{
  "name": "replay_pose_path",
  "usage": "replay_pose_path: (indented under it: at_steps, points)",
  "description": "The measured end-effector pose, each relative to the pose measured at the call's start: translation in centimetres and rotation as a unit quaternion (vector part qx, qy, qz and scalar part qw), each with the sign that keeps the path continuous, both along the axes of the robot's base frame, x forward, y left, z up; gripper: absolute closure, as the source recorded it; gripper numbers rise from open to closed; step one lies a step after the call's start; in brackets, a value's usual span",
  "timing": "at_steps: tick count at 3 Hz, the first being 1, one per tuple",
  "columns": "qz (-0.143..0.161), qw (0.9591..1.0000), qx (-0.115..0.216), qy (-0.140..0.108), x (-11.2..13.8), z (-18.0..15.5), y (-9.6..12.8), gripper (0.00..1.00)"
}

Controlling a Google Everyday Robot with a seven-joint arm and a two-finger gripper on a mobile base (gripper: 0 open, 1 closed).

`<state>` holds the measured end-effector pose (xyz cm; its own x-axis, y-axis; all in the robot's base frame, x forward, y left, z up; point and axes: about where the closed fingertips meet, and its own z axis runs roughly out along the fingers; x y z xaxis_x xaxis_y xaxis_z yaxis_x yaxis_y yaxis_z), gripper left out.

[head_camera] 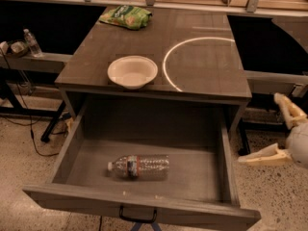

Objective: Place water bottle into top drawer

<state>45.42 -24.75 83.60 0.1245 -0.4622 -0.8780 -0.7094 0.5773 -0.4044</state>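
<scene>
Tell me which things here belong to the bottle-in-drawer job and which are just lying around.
Job: water bottle, lying in the open top drawer; gripper, open, right of the drawer.
Lying about: white bowl, green snack bag, small bottle at far left.

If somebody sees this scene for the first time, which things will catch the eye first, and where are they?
First the top drawer, wide open under the table, with the water bottle lying on its side on the drawer floor, near the front left. Next the hand at the right edge of the view, outside the drawer, fingers spread and holding nothing. On the table top sit a white bowl and, farther back, a green snack bag.
</scene>
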Motion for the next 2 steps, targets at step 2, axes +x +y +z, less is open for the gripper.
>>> replay_pose_path:
  at_steps: [2]
  points:
    - [-0.071,0.9967,-0.012,-0.038,-2.31,6.16,-5.06,0.00]
